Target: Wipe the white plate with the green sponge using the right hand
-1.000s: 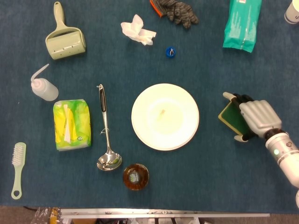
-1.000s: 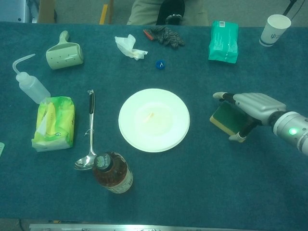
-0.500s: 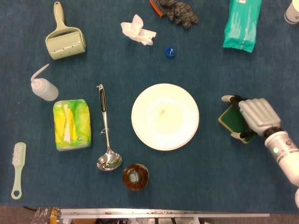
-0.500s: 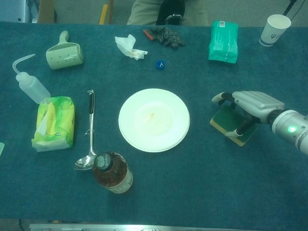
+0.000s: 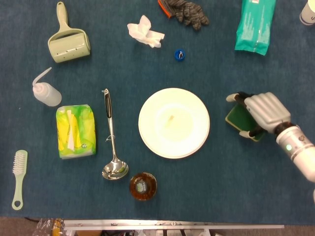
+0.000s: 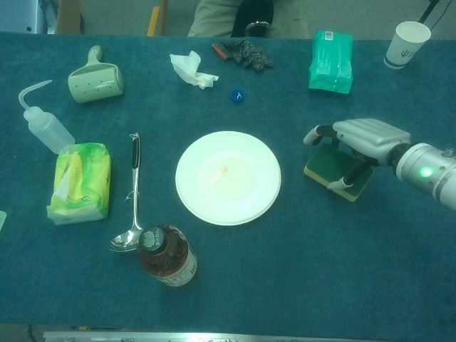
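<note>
right hand [image 5: 263,112]: fingers curled over the green sponge [image 5: 238,119], thumb on its near side, gripping it; arm comes in from 4 o'clock
green sponge: at 3 o'clock of the white plate [image 5: 173,123], just beside its rim, not touching; green face up, yellow layer visible at the edge in chest view [image 6: 333,173]; whether it rests on the table or is just lifted off it, can't tell
white plate: centre of the blue table [image 5: 206,187], upright, small yellowish smear in the middle
left hand: not visible in either view
ladle [image 5: 112,142]: 9 o'clock of plate, handle pointing to 12, bowl at the near end
bottle [image 5: 143,186]: 7 o'clock of plate, beside the ladle bowl, upright
tissue pack [image 5: 75,131]: further out at 9, yellow-green
squeeze bottle [image 5: 45,92]: just above the tissue pack, upright
lint roller [image 5: 68,39]: 10 o'clock, far corner
crumpled tissue [image 5: 144,32]: 11 o'clock
blue cap [image 5: 179,55]: 12 o'clock
glove [image 5: 186,12]: far edge at 12
teal wipes pack [image 5: 255,25]: 1 o'clock
paper cup [image 6: 407,43]: far right corner
brush [image 5: 19,178]: 8 o'clock, table's left edge
</note>
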`<move>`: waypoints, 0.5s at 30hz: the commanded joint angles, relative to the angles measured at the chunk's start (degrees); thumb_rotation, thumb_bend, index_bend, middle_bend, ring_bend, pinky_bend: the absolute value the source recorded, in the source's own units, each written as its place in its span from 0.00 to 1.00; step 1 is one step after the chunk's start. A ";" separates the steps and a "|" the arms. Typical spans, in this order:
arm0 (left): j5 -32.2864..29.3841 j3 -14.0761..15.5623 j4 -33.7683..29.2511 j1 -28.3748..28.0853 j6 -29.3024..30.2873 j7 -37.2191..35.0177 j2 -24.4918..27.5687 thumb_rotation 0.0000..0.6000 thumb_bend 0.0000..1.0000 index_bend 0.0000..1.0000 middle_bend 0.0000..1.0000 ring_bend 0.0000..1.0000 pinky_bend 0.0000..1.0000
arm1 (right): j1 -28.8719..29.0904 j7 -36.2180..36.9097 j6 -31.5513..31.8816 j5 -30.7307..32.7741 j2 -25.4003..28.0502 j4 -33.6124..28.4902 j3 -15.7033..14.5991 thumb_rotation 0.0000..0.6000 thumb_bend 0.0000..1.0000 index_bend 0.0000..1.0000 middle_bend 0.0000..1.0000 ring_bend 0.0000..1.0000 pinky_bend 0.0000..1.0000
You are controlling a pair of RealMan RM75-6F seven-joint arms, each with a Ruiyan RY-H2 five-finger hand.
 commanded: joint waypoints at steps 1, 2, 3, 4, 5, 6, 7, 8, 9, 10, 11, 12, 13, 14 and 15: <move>-0.12 -0.01 -0.34 0.21 0.23 0.31 0.17 1.00 0.37 0.31 0.27 0.19 0.18 | 1.09 3.93 -2.22 -3.23 0.70 2.03 0.76 1.00 0.12 0.24 0.26 0.39 0.78; -0.18 -0.02 -0.54 0.32 0.35 0.50 0.26 1.00 0.37 0.31 0.27 0.18 0.17 | 1.26 5.43 -2.88 -4.26 0.89 2.57 0.82 1.00 0.12 0.24 0.26 0.39 0.78; -0.23 -0.03 -0.73 0.39 0.44 0.65 0.32 1.00 0.37 0.31 0.27 0.19 0.17 | 1.38 6.49 -3.34 -5.13 1.02 2.95 0.81 1.00 0.13 0.24 0.26 0.39 0.78; -0.27 -0.04 -0.89 0.46 0.50 0.77 0.37 1.00 0.37 0.31 0.27 0.18 0.17 | 1.48 7.57 -3.74 -6.15 1.13 3.34 0.74 1.00 0.13 0.24 0.26 0.39 0.78; -0.31 -0.04 -1.12 0.54 0.58 0.92 0.44 1.00 0.37 0.31 0.27 0.18 0.18 | 1.59 8.94 -4.30 -7.27 1.31 3.85 0.60 1.00 0.13 0.24 0.26 0.38 0.78; -0.34 -0.06 -1.30 0.57 0.62 1.07 0.49 1.00 0.37 0.31 0.27 0.18 0.18 | 1.68 9.86 -4.64 -8.13 1.43 4.24 0.49 1.00 0.13 0.24 0.26 0.38 0.78; -0.35 -0.07 -1.48 0.61 0.65 1.24 0.56 1.00 0.37 0.31 0.27 0.18 0.18 | 1.79 10.70 -4.96 -9.00 1.56 4.62 0.36 1.00 0.12 0.24 0.26 0.38 0.78; -0.34 -0.06 -1.66 0.63 0.68 1.42 0.61 1.00 0.37 0.31 0.27 0.18 0.18 | 1.89 11.59 -5.36 -9.72 1.75 4.93 0.21 1.00 0.12 0.24 0.26 0.38 0.78; -0.34 -0.07 -1.91 0.66 0.72 1.67 0.70 1.00 0.37 0.31 0.27 0.18 0.18 | 2.06 12.82 -5.89 -10.58 2.07 5.16 0.10 1.00 0.13 0.24 0.26 0.38 0.78; -0.34 -0.09 -2.12 0.68 0.74 1.88 0.76 1.00 0.37 0.31 0.27 0.18 0.17 | 2.22 13.72 -6.29 -11.42 2.34 5.33 -0.02 1.00 0.13 0.24 0.26 0.38 0.78; -0.36 -0.10 -2.33 0.70 0.76 2.10 0.82 1.00 0.37 0.31 0.27 0.18 0.17 | 2.36 14.60 -6.68 -12.18 2.65 5.48 -0.16 1.00 0.13 0.24 0.26 0.38 0.78; -0.37 -0.13 -2.66 0.72 0.81 2.40 0.89 1.00 0.37 0.31 0.27 0.18 0.18 | 2.59 15.73 -7.17 -13.26 3.12 5.60 -0.35 1.00 0.13 0.24 0.26 0.38 0.78; -0.39 -0.15 -2.88 0.73 0.82 2.61 0.92 1.00 0.37 0.31 0.27 0.18 0.18 | 2.76 16.55 -7.41 -14.27 3.43 5.75 -0.50 1.00 0.13 0.24 0.26 0.38 0.78; -0.43 -0.18 -3.19 0.73 0.80 2.90 0.94 1.00 0.37 0.31 0.27 0.18 0.17 | 2.98 17.65 -7.76 -15.42 3.85 5.99 -0.71 1.00 0.13 0.24 0.26 0.38 0.78; -0.46 -0.20 -3.42 0.73 0.80 3.15 0.96 1.00 0.37 0.31 0.27 0.18 0.17 | 3.16 18.42 -7.97 -16.32 4.14 6.17 -0.87 1.00 0.13 0.24 0.26 0.38 0.78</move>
